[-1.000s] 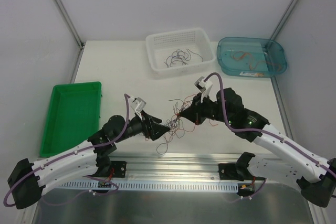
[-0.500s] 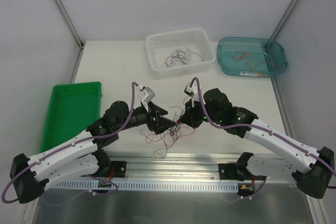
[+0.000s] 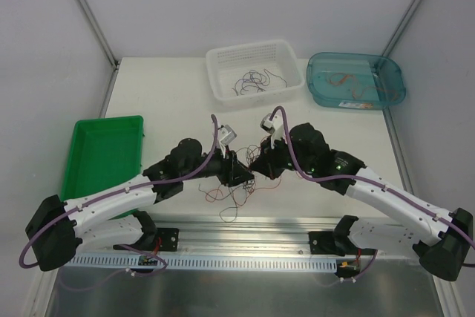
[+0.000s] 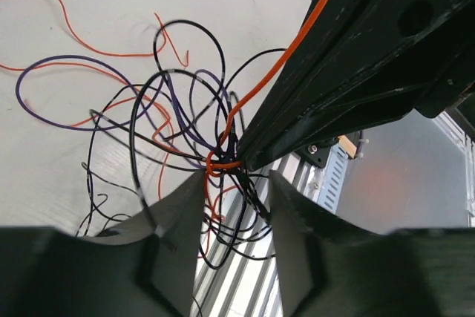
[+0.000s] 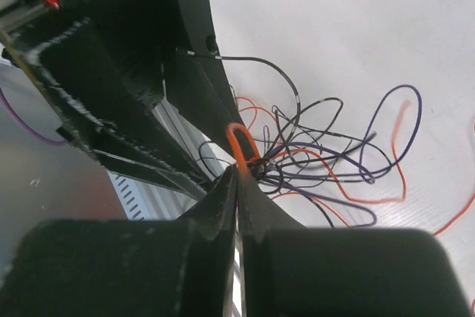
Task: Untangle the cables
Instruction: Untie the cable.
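Orange cables (image 5: 241, 139) pinched in R gripper (image 5: 237, 172) (L gripper (image 4: 234, 176) opposite, agape).

A white table (image 3: 163, 94) fills the space between plain white walls. A green tray (image 3: 96, 172) lies flat at its left edge. At the far side a white basket (image 3: 256, 100) with perforated walls stands near the middle, and a see-through blue tub (image 3: 324, 72) sits just to its right, apart from it. Two metal posts (image 3: 85, 9) rise slanting from the far corners. A metal rail (image 3: 245, 226) runs along the near edge, with a slotted white strip (image 3: 245, 263) just in front of it.
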You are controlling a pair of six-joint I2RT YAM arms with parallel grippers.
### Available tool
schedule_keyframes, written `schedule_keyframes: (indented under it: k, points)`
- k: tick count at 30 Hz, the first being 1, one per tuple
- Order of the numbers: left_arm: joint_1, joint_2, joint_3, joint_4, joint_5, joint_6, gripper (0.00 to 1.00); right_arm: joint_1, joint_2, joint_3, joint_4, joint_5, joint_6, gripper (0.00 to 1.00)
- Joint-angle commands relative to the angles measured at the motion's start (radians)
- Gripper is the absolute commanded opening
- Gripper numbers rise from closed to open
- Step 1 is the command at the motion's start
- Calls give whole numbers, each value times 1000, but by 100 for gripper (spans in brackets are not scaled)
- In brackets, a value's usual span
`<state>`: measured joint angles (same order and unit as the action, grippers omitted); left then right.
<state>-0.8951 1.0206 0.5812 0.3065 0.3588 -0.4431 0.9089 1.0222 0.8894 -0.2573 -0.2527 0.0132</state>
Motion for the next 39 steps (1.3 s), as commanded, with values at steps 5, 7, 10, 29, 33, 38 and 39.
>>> schedule_keyframes:
  k: [5,7,10,29,33,38,39]
  points:
    - [2,-28,-49,114,-72,-52,1,16,-5,-1,78,-11,28,1]
    - [2,-54,-72,112,-133,-75,0,16,-23,-15,70,38,27,1]
    - [2,-112,-105,94,-207,-112,0,13,-63,-30,29,134,25,1]
    - [2,-149,-89,-52,-297,-177,0,36,-137,-57,59,170,51,13]
    - [2,-109,-46,-75,-262,-184,0,82,-70,14,59,132,1,24]
    - [2,-99,-26,-96,-235,-192,0,99,8,100,-6,84,-59,40]
    - [2,-96,-20,-99,-228,-189,0,105,42,111,-20,87,-74,41]
